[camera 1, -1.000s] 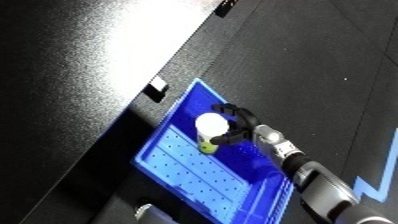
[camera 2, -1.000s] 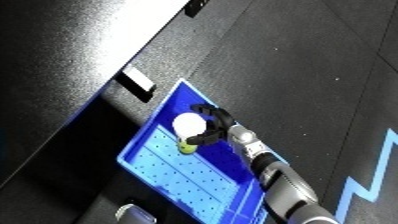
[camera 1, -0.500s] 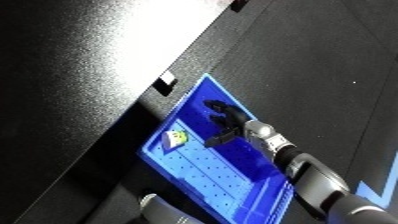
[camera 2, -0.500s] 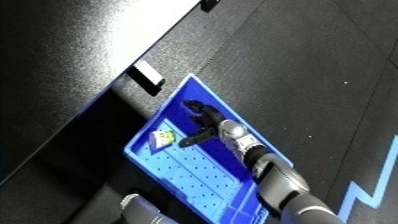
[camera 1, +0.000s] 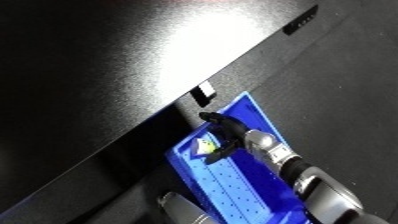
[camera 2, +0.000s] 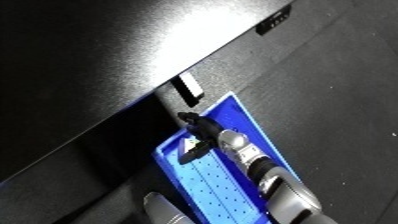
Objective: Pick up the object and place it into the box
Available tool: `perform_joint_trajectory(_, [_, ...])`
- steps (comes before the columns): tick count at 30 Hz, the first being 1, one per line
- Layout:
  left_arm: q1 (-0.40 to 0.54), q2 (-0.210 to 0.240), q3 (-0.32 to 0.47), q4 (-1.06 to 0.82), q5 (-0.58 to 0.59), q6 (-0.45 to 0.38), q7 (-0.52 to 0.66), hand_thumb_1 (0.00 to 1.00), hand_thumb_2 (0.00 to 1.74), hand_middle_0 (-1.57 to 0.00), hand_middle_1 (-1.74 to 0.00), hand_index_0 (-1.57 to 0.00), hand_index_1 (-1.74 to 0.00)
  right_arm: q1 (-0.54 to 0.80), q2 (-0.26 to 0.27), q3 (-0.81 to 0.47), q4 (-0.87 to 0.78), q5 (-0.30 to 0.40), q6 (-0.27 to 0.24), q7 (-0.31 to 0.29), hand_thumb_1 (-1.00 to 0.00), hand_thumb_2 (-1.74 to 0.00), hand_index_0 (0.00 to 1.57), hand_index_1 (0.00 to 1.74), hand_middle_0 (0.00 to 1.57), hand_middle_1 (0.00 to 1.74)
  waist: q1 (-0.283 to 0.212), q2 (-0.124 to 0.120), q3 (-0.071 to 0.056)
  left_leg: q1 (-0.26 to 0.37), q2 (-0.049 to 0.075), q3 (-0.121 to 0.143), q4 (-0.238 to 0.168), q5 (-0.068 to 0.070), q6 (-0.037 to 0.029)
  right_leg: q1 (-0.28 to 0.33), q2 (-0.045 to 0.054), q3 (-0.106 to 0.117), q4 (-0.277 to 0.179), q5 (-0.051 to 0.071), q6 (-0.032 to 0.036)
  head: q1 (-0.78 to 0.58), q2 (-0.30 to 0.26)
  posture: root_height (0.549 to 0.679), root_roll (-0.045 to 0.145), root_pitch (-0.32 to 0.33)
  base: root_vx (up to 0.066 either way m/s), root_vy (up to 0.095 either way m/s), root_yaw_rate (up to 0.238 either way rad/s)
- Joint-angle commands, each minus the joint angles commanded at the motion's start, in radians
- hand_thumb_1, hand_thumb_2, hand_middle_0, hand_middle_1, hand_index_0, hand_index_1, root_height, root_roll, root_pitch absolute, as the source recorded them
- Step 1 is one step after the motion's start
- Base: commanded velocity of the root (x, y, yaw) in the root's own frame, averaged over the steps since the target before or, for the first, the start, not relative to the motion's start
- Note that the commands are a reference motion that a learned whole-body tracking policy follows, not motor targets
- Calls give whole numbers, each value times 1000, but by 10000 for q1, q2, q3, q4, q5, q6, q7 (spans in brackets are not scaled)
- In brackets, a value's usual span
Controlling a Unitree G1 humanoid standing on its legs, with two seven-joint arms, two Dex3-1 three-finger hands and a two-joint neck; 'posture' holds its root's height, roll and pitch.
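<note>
- At the view's lower edge, my left forearm (camera 1: 182, 207) barely shows; its hand is out of sight.
- Over the blue bin (camera 1: 253, 192), my right hand (camera 1: 226, 132) reaches in, fingers (camera 2: 189, 156) released and pointing down.
- In the bin's far corner lies the small white-and-yellow object (camera 1: 206, 146), just beside my fingers.
- Beyond lies the dark worktop (camera 1: 107, 65).

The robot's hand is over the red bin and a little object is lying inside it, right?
Not quite: the bin is blue, not red. The left eye view shows the right hand over it and the little object inside.
</note>
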Motion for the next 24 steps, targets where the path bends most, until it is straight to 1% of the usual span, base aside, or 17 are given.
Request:
perform_joint_trajectory(2, [-63,32,47,53,62,-8,52,0,0,0,0,0,0,6,164,35,286,22,306,-20,0,0,0,0,0,0,131,-65,-18,-55,-1,-97,-5,52,10,14,-53,-83,38,-17,11,-984,42,617,66,-10,-3,-76,147])
perform_joint_trajectory(4, [-128,49,96,132,145,-43,75,0,0,0,0,0,0,43,323,27,675,115,484,-32,0,0,0,0,0,0,266,-112,-35,-84,-7,-185,9,98,25,52,-121,-168,63,-26,26,-1793,100,617,62,-13,2,-77,169])
perform_joint_trajectory(7, [-229,49,197,227,313,-93,92,0,0,0,0,0,0,102,565,-27,1269,274,544,-97,0,0,0,0,0,0,465,-162,-76,-75,-2,-294,39,168,52,145,-254,-305,78,-17,69,-3035,130,617,57,-20,24,-78,191])
perform_joint_trajectory(9, [-310,50,252,235,425,-105,117,0,0,0,0,0,0,116,704,-62,1546,308,640,-144,0,0,0,0,0,0,577,-188,-106,-54,13,-355,30,240,63,202,-341,-391,80,5,109,-3934,66,617,54,-25,35,-69,191])
perform_joint_trajectory(11, [-382,62,283,219,485,-135,171,0,0,0,0,0,0,139,811,-81,1734,274,769,-159,0,0,0,0,0,0,663,-209,-136,-29,23,-412,-17,334,54,256,-405,-463,67,35,147,-4747,-183,617,52,-29,32,-50,175])
perform_joint_trajectory(14, [-512,78,325,195,536,-221,297,0,0,0,0,0,0,199,1010,-78,2014,157,913,-211,0,0,0,0,0,0,796,-233,-168,35,16,-503,-158,515,16,349,-495,-586,40,87,209,-5946,-662,618,48,-36,27,-48,211])
perform_joint_trajectory(16, [-605,71,332,184,573,-274,349,0,0,0,0,0,0,258,1170,-59,2156,164,948,-325,0,0,0,0,0,0,897,-242,-176,114,2,-567,-299,644,-9,428,-560,-688,38,103,252,-6662,-860,618,46,-41,32,-54,243])
perform_joint_trajectory(19, [-682,45,327,169,597,-301,350,0,0,0,0,0,0,409,1384,-51,2226,344,951,-506,0,0,0,0,0,0,1015,-251,-163,255,-23,-657,-454,774,-20,550,-659,-839,84,88,310,-7432,-917,617,44,-52,40,-36,206])
perform_joint_trajectory(21, [-680,38,347,160,597,-296,340,0,0,0,0,0,0,536,1485,-57,2247,468,935,-559,0,0,0,0,0,0,1074,-261,-154,313,-43,-702,-438,791,-7,615,-722,-921,130,71,340,-8036,-947,617,44,-59,43,-17,140])
perform_joint_trajectory(24, [-603,64,429,149,546,-303,301,0,0,0,0,0,0,718,1562,-43,2262,501,913,-561,0,0,0,0,0,0,1153,-291,-149,353,-63,-751,-290,737,31,727,-807,-1018,179,38,366,-8874,-890,617,45,-69,52,-10,86])
